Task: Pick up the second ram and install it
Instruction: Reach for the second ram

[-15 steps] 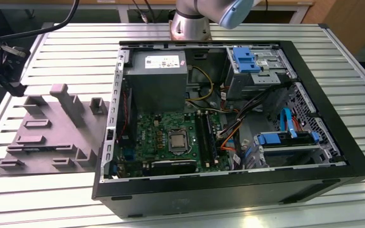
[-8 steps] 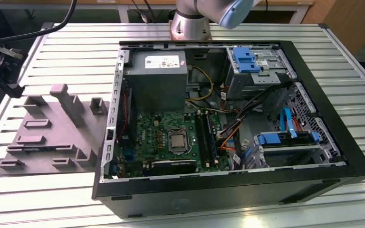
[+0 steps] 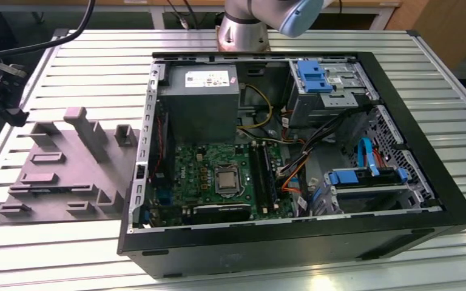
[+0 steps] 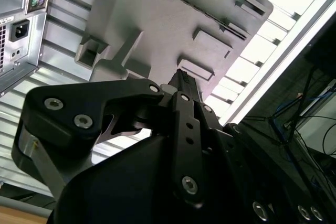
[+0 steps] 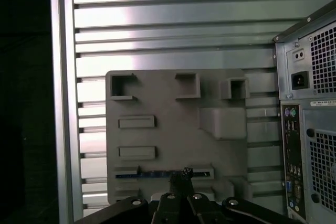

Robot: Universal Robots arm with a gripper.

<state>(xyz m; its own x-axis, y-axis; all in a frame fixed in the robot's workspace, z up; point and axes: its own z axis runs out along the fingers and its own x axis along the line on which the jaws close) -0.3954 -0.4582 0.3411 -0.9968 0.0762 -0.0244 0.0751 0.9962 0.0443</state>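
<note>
The second ram (image 5: pixel 152 173) is a long, thin dark stick lying edge-up in a narrow slot of the grey fixture block (image 5: pixel 173 135). In the second wrist view the ram (image 4: pixel 207 13) shows as a dark line across the block (image 4: pixel 157 19). My gripper (image 5: pixel 181 176) hangs well above the block, and its tips line up over the middle of the stick without touching it. The jaws look shut with nothing between them, also in the second wrist view (image 4: pixel 181 78). The block (image 3: pixel 63 163) lies at the exterior view's left, beside the open computer case (image 3: pixel 298 242).
Inside the case are the green motherboard (image 3: pixel 196 176), long black memory slots (image 3: pixel 263 173), a grey power supply (image 3: pixel 199 100), blue drive brackets (image 3: pixel 314 76) and loose cables. The case's rear panel (image 5: pixel 310 145) stands beside the block. Everything rests on a ribbed metal table (image 3: pixel 71 54).
</note>
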